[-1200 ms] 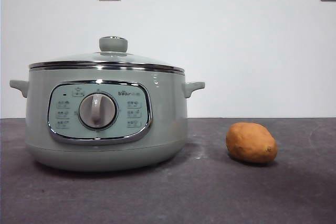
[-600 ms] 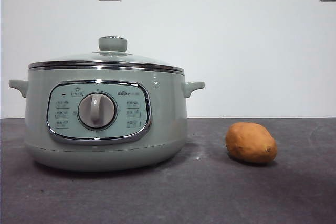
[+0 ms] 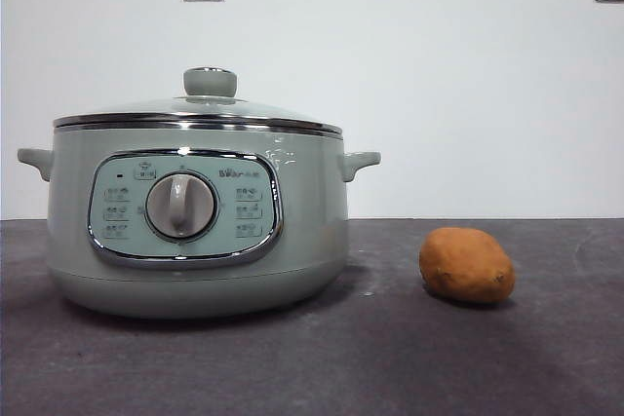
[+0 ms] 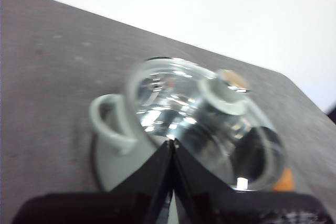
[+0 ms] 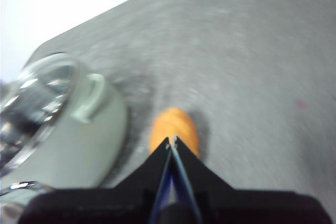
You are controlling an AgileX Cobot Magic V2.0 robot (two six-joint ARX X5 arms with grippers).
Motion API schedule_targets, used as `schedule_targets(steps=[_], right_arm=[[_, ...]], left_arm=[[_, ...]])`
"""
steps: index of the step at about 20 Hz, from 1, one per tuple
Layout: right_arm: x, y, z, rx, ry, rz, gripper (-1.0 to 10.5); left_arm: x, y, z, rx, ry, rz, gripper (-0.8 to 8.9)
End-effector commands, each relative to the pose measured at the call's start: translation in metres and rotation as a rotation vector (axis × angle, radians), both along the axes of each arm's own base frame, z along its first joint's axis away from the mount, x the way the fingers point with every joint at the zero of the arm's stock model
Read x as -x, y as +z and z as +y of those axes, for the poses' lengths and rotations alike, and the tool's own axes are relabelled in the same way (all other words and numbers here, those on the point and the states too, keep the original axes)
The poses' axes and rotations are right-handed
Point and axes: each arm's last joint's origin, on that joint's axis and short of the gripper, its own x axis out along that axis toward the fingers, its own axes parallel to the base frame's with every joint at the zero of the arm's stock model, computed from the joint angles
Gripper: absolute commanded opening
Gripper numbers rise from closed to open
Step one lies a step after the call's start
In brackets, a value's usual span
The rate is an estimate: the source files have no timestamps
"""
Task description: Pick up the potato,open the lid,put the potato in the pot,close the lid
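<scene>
Just beyond the right gripper's (image 5: 172,141) pressed-together fingers, the potato (image 5: 173,128), untouched.

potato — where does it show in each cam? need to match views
Front view: the potato lies on the dark table, apart from the pot, on its right in the picture.
Left wrist view: only an orange sliver, at the lid's rim.
Right wrist view: blurred, just beyond the right gripper, beside the pot.
Shared landmark: the pot's side handle nearest the potato.
</scene>
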Motion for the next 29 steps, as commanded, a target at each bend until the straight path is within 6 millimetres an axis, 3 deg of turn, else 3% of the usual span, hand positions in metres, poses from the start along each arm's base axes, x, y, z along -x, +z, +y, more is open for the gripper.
schedule_targets(steps=[1, 6, 9, 12, 13, 20, 25, 29], right_arm=[[-0.012, 0.016, 0.003, 0.040, 0.080, -0.019, -0.1], [-0.038, 0.038, 0.010, 0.017, 0.304, 0.069, 0.0], [-0.045, 0.041, 0.012, -0.005, 0.369, 0.110, 0.5], [-0.046, 0.040, 0.012, -0.003, 0.363, 0.122, 5.0], [-0.046, 0.040, 0.012, -0.003, 0.363, 0.123, 6.0], [-0.050, 0.050, 0.019, 0.075, 0.290, 0.119, 5.9], [-0.063, 0.063, 0.054, 0.244, 0.265, 0.190, 5.9], [-0.082, 0.054, 0.091, 0.391, 0.277, 0.274, 5.9]], left_arm=[[-0.011, 0.017, -0.002, -0.026, -0.100, 0.007, -0.05], [-0.043, 0.052, -0.008, 0.028, -0.354, 0.057, -0.03], [-0.057, 0.062, -0.010, 0.064, -0.449, 0.079, 0.39], [-0.062, 0.064, -0.011, 0.071, -0.462, 0.092, 4.04], [-0.062, 0.064, -0.011, 0.069, -0.454, 0.091, 4.27], [-0.063, 0.073, -0.011, 0.007, -0.326, 0.065, 4.27], [-0.059, 0.097, -0.021, -0.125, -0.258, -0.003, 4.27], [-0.051, 0.110, -0.031, -0.189, -0.266, -0.005, 4.27]])
